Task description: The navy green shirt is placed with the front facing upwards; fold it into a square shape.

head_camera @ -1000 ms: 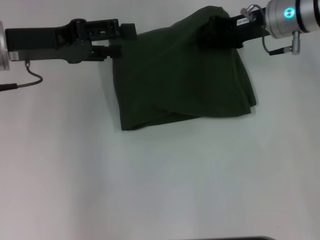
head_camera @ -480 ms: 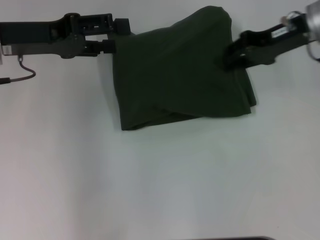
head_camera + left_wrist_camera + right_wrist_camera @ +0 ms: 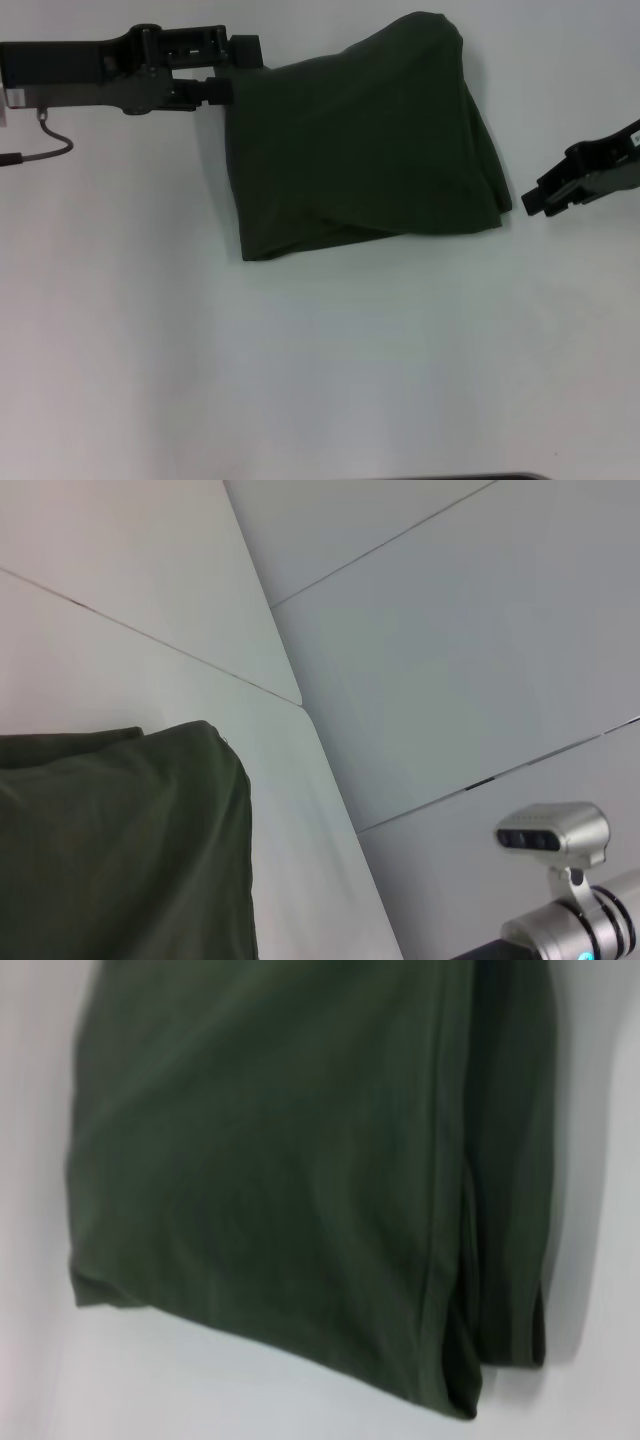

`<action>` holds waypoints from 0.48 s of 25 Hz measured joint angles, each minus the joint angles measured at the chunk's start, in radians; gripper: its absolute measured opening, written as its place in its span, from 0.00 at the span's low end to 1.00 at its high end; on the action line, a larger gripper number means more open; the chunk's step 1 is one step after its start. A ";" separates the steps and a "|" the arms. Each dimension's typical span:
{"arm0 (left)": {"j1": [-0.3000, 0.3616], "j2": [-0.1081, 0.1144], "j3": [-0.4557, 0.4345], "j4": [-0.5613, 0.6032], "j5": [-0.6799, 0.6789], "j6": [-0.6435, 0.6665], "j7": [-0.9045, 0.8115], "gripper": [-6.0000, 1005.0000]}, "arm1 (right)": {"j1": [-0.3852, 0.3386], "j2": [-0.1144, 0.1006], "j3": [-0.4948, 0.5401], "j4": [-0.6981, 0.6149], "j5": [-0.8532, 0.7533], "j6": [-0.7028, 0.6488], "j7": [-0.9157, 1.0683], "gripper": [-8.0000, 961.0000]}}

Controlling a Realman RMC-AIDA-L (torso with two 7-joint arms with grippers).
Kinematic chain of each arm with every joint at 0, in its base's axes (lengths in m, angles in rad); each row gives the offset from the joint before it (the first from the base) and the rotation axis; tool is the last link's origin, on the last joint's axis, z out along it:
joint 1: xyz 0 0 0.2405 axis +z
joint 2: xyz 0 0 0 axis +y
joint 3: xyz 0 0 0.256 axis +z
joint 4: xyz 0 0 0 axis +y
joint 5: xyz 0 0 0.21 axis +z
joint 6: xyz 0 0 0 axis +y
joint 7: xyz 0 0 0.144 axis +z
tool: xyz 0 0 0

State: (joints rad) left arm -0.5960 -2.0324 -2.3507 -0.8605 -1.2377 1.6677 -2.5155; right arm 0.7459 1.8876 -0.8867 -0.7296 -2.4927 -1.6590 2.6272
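The navy green shirt (image 3: 360, 150) lies folded into a rough, bulky rectangle at the far middle of the white table, plain dark green side up. No lettering shows. Its far right corner humps up. My left gripper (image 3: 235, 72) is open at the shirt's far left corner, one finger on either side of the edge. My right gripper (image 3: 545, 185) is open, apart from the cloth, just right of the shirt's near right corner. The left wrist view shows the shirt's (image 3: 110, 850) rounded fold. The right wrist view shows the shirt's (image 3: 270, 1160) layered hems.
Bare white table (image 3: 300, 380) stretches in front of the shirt and to both sides. A cable (image 3: 45, 150) hangs from the left arm. The right arm's wrist (image 3: 560, 930) shows far off in the left wrist view. Panelled walls stand behind.
My right gripper let go of the shirt's far right corner and drew back to the right and toward me. The left arm shifted slightly, then held. The shirt stayed put.
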 joint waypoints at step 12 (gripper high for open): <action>0.001 -0.003 0.000 0.000 0.000 0.000 -0.001 0.87 | -0.017 0.063 0.024 0.001 -0.030 0.141 -0.005 0.33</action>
State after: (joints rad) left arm -0.5950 -2.0358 -2.3509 -0.8605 -1.2379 1.6678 -2.5169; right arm 0.7291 1.9510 -0.8623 -0.7282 -2.5231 -1.5178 2.6224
